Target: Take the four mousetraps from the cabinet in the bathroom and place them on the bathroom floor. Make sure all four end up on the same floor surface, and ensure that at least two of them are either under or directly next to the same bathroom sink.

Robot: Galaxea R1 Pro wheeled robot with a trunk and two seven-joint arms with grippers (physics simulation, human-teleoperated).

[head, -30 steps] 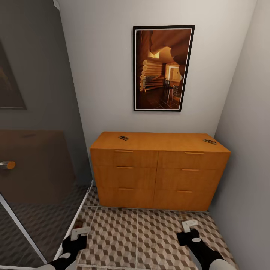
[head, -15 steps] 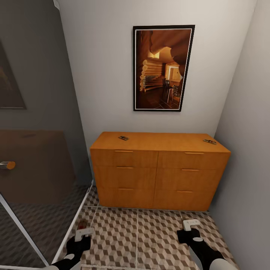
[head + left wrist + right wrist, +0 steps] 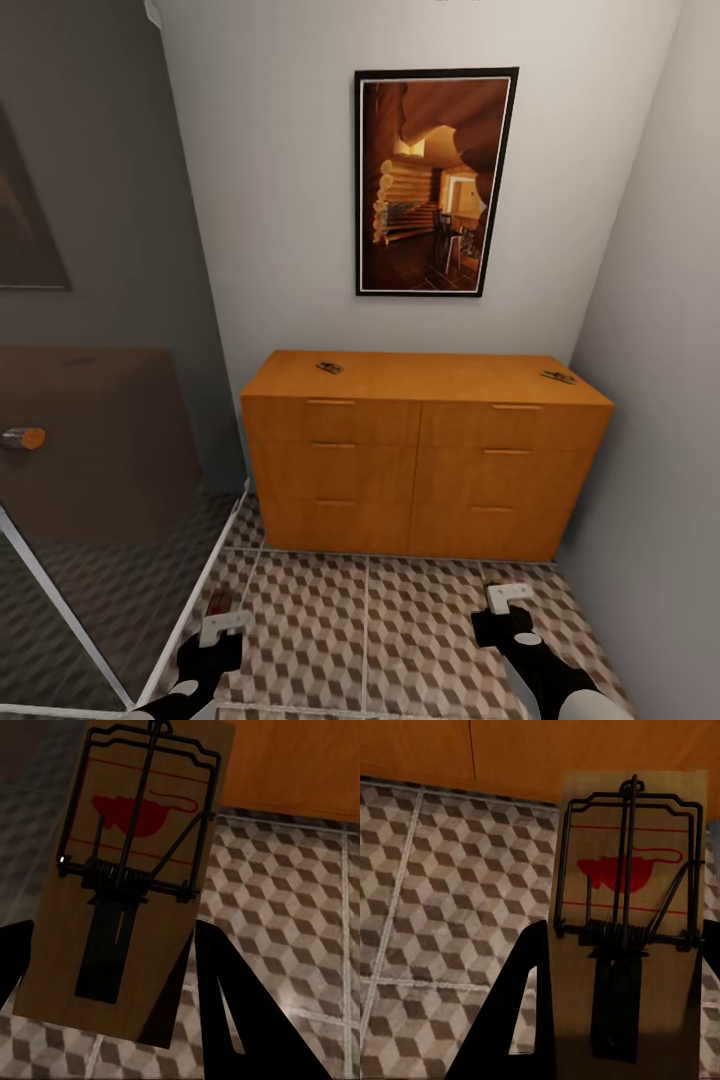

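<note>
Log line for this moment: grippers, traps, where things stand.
left gripper: shut on trap | right gripper: shut on trap | cabinet top: two traps | drawers shut | both grippers low over floor

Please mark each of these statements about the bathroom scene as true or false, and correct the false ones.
1. Two mousetraps lie on top of the cabinet. True: one mousetrap near its left end, another near its right end.
2. The left gripper is empty. False: its jaws hold a mousetrap.
3. The right gripper holds a mousetrap. True.
4. One cabinet drawer is pulled open. False: all six fronts sit flush.
5. The bathroom floor is plain white. False: its tiles carry a brown and beige cube pattern.
</note>
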